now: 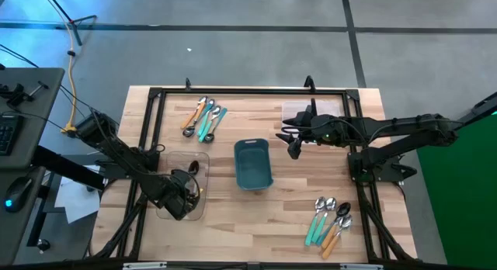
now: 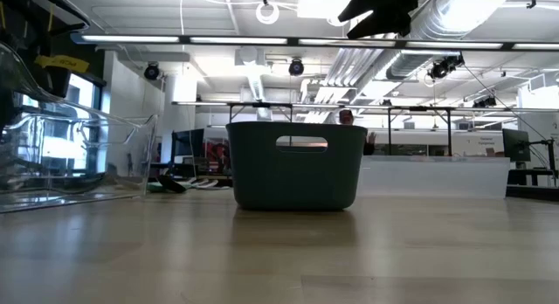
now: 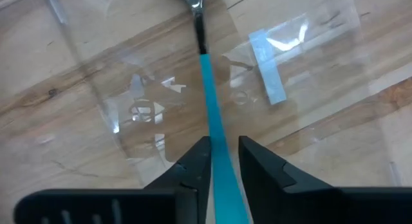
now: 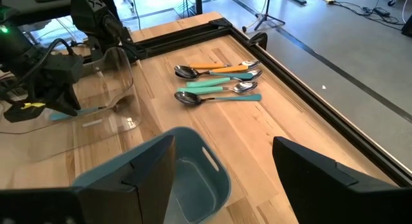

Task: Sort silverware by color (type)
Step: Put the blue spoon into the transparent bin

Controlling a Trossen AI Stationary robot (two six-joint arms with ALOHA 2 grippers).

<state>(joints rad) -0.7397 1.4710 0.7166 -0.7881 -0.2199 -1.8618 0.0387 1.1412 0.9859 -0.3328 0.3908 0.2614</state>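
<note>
The table [image 1: 233, 223] carries two loose clusters of silverware. One lies at the far left [image 1: 206, 119] and the other at the near right [image 1: 330, 219], each mixing teal, mint-green and orange handles. The teal bin [image 1: 252, 164] stands in the middle between them.

My right arm waits beyond the bin toward the far right. The right gripper [image 4: 222, 179] is spread wide with nothing in it, hanging over the bin's far side.

The work is on the left, at the clear tray [image 1: 200, 212] on the near left of the table. My left gripper [image 3: 224, 156] sits over it with its jaws narrow, opening around the handle of a teal spoon [image 3: 212, 108]. The bowl points away from the gripper, above the tray floor.

I judge this to be the placing step: the spoon is inside the tray's outline and is being let go. To do it well I want the spoon low and roughly level, so it slides off the pads instead of dropping and bouncing on the hard plastic. I'd open only a little, since the handle is thin. Then I'd lift straight up, because a sideways pull could drag the spoon or nudge the light tray. The tray walls are hard to see, so I'd stay clear of them.
</note>
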